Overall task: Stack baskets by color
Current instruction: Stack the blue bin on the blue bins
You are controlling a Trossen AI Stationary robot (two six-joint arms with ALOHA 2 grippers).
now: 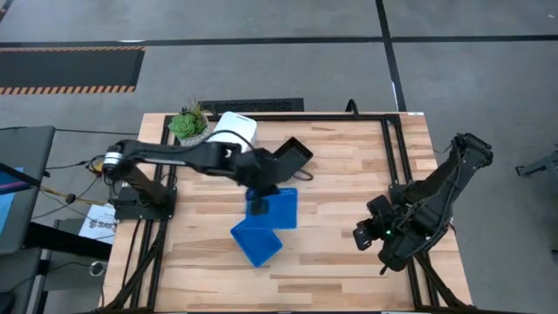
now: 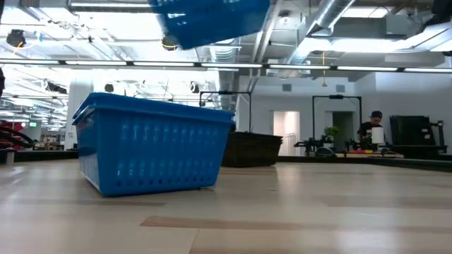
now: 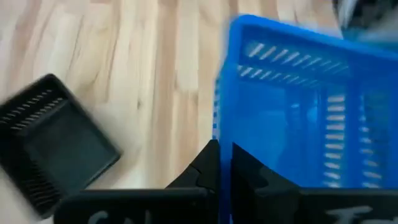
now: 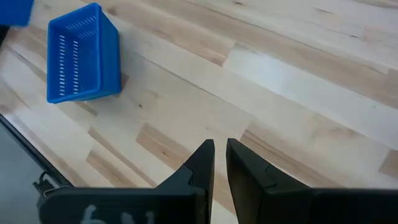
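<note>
My left gripper is over the middle of the table, shut on a bright blue basket that it carries in the air. A second blue basket stands on its bottom on the table just nearer. Farther back, a black mesh basket stands flat, turned at an angle, and a white basket sits behind the left arm. My right gripper hangs over the table's right side with its fingers close together and nothing between them. My left gripper pinches one side wall of the blue basket at its rim, one finger inside the basket and one outside. The fingers slant down onto it from the table's left side. The basket hangs lifted clear of the table, tilted, above the other blue basket.
A small green potted plant stands at the far left, next to the white basket. Black frame rails run along the table's far and right edges. Bare wood lies between the blue baskets and my right arm.
</note>
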